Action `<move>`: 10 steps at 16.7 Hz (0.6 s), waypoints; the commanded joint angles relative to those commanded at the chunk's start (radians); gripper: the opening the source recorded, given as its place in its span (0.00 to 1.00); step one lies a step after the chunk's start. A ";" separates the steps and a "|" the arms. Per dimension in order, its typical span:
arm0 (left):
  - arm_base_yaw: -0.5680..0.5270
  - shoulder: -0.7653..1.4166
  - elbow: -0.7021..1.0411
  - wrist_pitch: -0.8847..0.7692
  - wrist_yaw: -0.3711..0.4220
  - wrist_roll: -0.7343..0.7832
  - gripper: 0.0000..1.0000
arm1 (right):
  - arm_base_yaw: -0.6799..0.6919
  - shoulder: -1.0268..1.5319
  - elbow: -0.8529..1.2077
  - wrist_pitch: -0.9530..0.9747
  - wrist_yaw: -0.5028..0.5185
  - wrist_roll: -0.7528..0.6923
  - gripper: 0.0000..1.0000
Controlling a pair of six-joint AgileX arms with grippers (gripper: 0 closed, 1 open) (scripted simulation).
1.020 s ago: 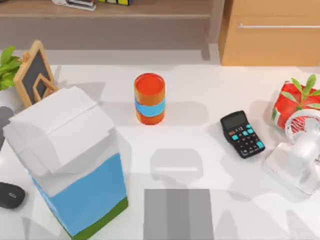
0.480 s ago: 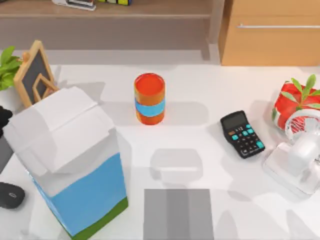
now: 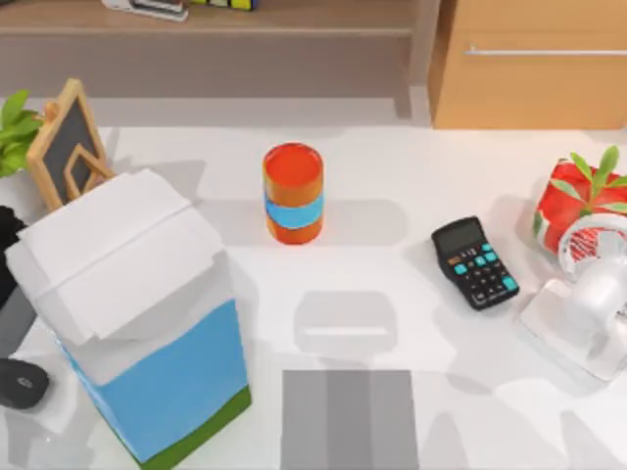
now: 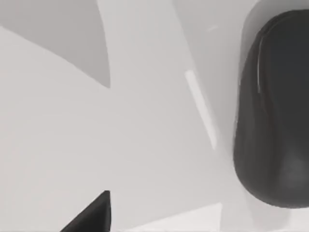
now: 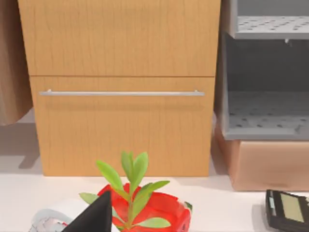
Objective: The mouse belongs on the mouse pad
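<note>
Mouse sits at the near left edge of the worktop, tight beside the big white-and-blue carton. Mouse pad is near centre, well apart from it, nothing on it. Your left gripper is at the far-left edge, above and just beyond the mouse; the left wrist view has the mouse close up and off to one side, not centred. Jaws: cannot tell whether open or closed on either arm. Right arm is parked at the right, over by the fan.

Risks, as I judge them:
- You come down off-centre, a finger lands on the rounded top and the mouse skids, maybe off the near left edge.
- Carton crowds the mouse; your arm or a finger could clip it and tip it toward the pad.
- Smooth rounded shell, so a shallow pinch likely slips mid-carry.
- Carry path to the pad runs past the carton; go low and you hit it.
- Wrong dark object: the calculator is black too, on the right. Don't grab it.

Counts: one mouse, one mouse pad, one carton, one orange can, one calculator, one small chalkboard far left, one white fan, one red pot with plant, a second plant at the far left edge.
</note>
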 joint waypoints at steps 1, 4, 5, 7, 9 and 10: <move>-0.001 0.013 -0.039 0.055 0.000 -0.002 1.00 | 0.000 0.000 0.000 0.000 0.000 0.000 1.00; -0.014 0.033 -0.156 0.191 0.000 -0.010 1.00 | 0.000 0.000 0.000 0.000 0.000 0.000 1.00; -0.019 0.037 -0.182 0.217 0.000 -0.013 1.00 | 0.000 0.000 0.000 0.000 0.000 0.000 1.00; -0.026 0.038 -0.203 0.238 0.000 -0.017 1.00 | 0.000 0.000 0.000 0.000 0.000 0.000 1.00; -0.026 0.038 -0.203 0.238 0.000 -0.017 1.00 | 0.000 0.000 0.000 0.000 0.000 0.000 1.00; -0.026 0.038 -0.203 0.238 0.000 -0.017 1.00 | 0.000 0.000 0.000 0.000 0.000 0.000 1.00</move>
